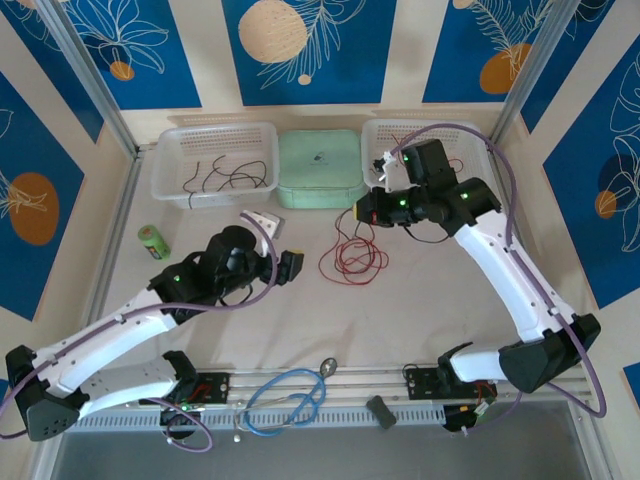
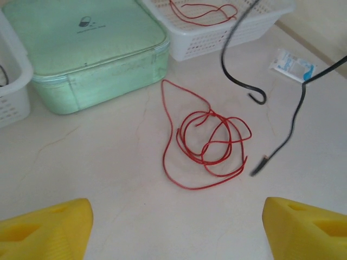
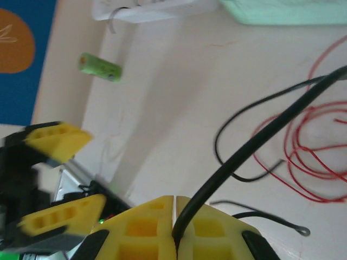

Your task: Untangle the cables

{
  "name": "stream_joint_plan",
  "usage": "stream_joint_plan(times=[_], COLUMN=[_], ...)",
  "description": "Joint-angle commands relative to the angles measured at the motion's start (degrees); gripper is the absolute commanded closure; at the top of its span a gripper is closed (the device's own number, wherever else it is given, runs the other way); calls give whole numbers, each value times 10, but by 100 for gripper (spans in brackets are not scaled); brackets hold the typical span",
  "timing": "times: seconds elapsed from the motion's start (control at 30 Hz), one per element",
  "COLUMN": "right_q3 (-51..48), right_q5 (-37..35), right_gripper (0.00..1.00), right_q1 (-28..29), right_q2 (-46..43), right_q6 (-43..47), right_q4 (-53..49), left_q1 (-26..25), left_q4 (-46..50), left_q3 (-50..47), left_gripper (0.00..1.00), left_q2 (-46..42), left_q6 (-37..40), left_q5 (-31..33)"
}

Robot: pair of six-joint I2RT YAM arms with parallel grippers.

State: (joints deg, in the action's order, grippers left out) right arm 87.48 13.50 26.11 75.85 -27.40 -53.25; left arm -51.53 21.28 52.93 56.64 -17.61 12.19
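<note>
Black cable (image 3: 260, 135) clamped in right jaws, red cable (image 2: 209, 142) before parted left jaws

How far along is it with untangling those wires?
Looks done: thin black wires lie in the left white plastic basket. In hand: the right pincer is shut on another thin black wire. Left: the tangled thin red wire on the table, near the open left pincer.
</note>
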Motion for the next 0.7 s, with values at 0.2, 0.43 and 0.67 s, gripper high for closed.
stream_joint_plan(times=[0.2, 0.43, 0.67], right_q3=[91, 150, 324], right_q5=[84, 101, 60], right_gripper=[100, 100, 100], right_q1=[-3, 2, 40], right_q2=[9, 60, 205], right_q6=[61, 60, 73], right_q4=[-46, -32, 11], left_q1=[-8, -8, -8], left_q4=[-140, -83, 59], left_q3=[-32, -49, -23], left_gripper=[20, 20, 19], left_q2=[7, -88, -212], left_q6=[33, 29, 3], left_q5=[-75, 20, 147])
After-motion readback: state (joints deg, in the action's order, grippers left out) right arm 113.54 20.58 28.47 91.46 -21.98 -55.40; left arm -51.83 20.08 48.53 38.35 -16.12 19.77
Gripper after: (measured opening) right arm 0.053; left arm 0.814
